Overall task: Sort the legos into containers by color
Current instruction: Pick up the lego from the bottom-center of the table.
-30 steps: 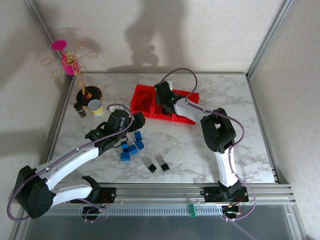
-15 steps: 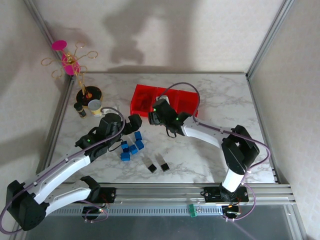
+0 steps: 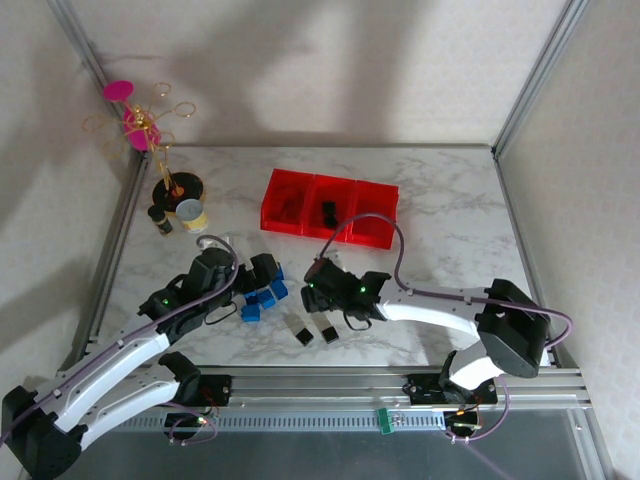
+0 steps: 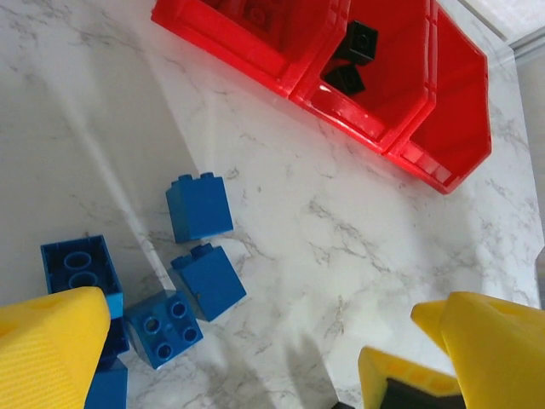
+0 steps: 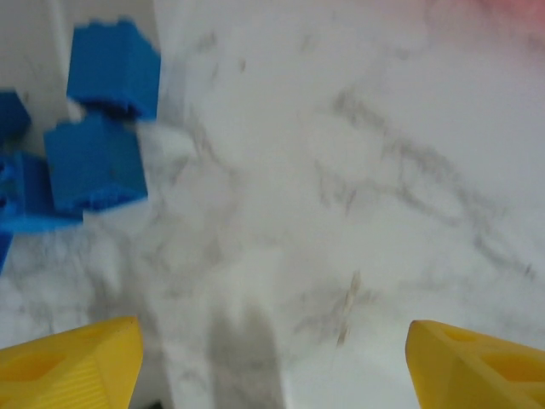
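Two black plastic bricks (image 4: 353, 55) lie in the middle of three joined red plastic bins (image 4: 238, 47). Blue bricks (image 4: 198, 207) and two black ones (image 3: 326, 333) lie unsorted on the marble surface (image 4: 341, 213). Left fingers (image 4: 51, 349) and right fingers (image 5: 72, 358) are spread wide, empty.

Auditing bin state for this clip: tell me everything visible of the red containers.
The containers are three glossy red plastic bins, open-topped and joined in one row. They stand upright on the marble table toward its far side, the row slightly skewed. Their front walls slope. The middle bin holds two black bricks; the left bin's contents are too dark to tell. Nothing but the table touches the outside.
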{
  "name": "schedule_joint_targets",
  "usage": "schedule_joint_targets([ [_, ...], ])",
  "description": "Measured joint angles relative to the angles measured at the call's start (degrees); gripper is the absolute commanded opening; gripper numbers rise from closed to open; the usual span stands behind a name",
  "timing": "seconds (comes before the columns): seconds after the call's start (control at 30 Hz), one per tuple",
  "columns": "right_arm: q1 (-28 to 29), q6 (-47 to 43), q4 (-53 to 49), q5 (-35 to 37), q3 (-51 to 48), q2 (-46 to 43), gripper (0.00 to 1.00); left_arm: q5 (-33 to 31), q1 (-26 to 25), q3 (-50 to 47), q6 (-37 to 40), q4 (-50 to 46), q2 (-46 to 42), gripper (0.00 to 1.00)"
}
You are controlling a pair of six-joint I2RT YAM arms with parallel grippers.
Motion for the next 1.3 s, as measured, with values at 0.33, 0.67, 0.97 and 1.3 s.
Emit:
schedule_joint_targets([
  [0.33, 7.9, 9.7, -1.2, -0.1, -6.4, -0.2, 0.69, 1.3, -4.7, -1.9, -1.8, -0.6, -0.6, 1.0],
  [0.67, 10.2, 13.9, -0.3, 0.0, -7.8, 1.6, 0.54, 1.2, -6.0, -1.9, -2.7, -0.4, 0.2, 1.0],
  [0.97, 10.3, 14.3, -0.3, 0.2, -8.0, 3.8, 0.37, 1.0, -6.0, -1.9, -2.8, -0.4, 0.6, 1.0],
  [1.3, 10.4, 14.2, -1.5, 1.9, -6.9, 3.5, 0.32, 0.7, -6.0, -1.9, -2.7, 0.0, 2.0, 1.0],
])
